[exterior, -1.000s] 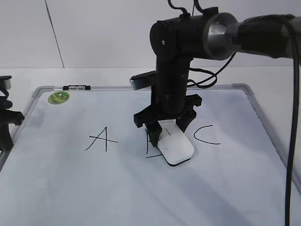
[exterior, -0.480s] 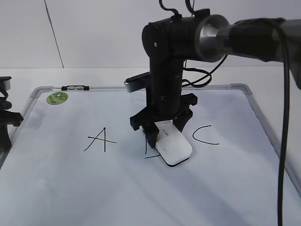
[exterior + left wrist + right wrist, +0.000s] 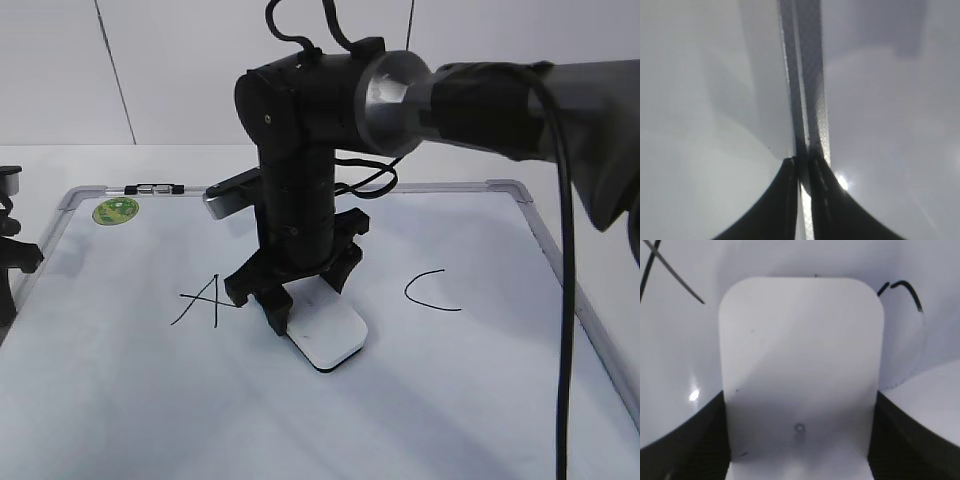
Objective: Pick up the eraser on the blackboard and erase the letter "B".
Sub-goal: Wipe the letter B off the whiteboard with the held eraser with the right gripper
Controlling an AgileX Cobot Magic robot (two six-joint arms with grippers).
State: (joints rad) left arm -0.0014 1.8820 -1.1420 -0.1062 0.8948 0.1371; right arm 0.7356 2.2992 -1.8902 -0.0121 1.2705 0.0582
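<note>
**Eraser pressed where the B belongs**

White wall behind, the blackboard shows A and C; between them the right gripper clamps the eraser flat on the board. Part of the B still shows.

Left wrist: left gripper pinched closed, empty, over the frame.

Right wrist: the eraser fills the jaws; drifting sideways risks smudging A.

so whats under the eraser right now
The eraser, held in the right claw, lies flat on the blackboard between the A and C. A leftover B stroke shows beside it; whatever ink remains beneath is covered.
</note>
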